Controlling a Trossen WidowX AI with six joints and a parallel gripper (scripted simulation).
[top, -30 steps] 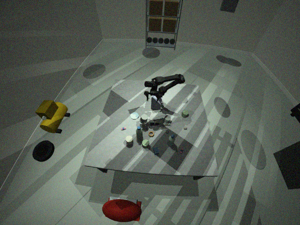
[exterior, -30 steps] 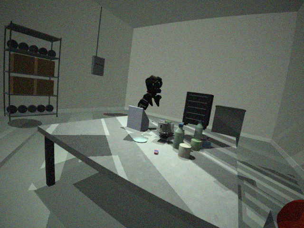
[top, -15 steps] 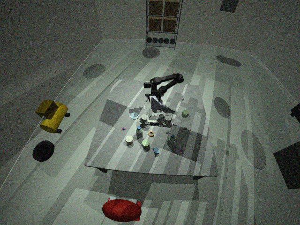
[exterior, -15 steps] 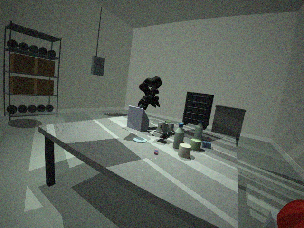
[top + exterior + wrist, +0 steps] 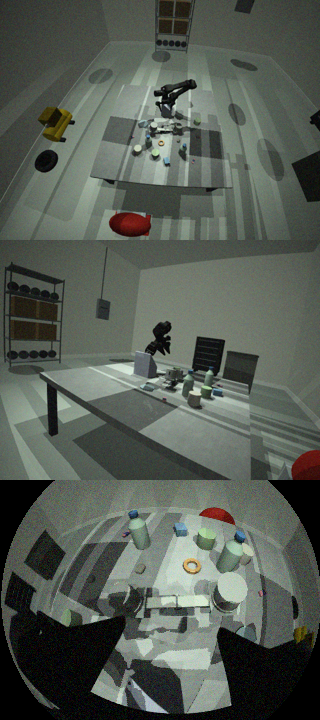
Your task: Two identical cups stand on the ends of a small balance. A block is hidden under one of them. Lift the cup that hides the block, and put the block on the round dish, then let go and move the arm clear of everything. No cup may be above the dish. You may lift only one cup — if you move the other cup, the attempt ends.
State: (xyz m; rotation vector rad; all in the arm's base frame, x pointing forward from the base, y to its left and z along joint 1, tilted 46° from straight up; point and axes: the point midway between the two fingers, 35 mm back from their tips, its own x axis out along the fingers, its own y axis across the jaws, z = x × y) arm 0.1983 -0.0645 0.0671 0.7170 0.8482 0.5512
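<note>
Two pale cups, the right cup brightly lit and the left cup in shadow, stand on the ends of the small balance (image 5: 162, 130) (image 5: 192, 601). Its tilt is too small to tell. A small block shows just beyond the balance. The round dish (image 5: 143, 123) (image 5: 147, 387) (image 5: 247, 633) lies beside the right cup with no cup above it; a finger partly hides it in the wrist view. My gripper (image 5: 165, 110) (image 5: 166, 353) (image 5: 172, 628) is open and empty, high above the table on the arm's side of the balance.
Beyond the balance stand two bottles (image 5: 148, 141) (image 5: 183, 148), a cream cylinder (image 5: 137, 148), a green cylinder (image 5: 155, 152) and a blue block (image 5: 166, 160). An orange ring (image 5: 192, 572) lies nearer. Another green cylinder (image 5: 197, 120) stands left of the balance. A wedge-shaped panel (image 5: 143, 364) stands by the arm.
</note>
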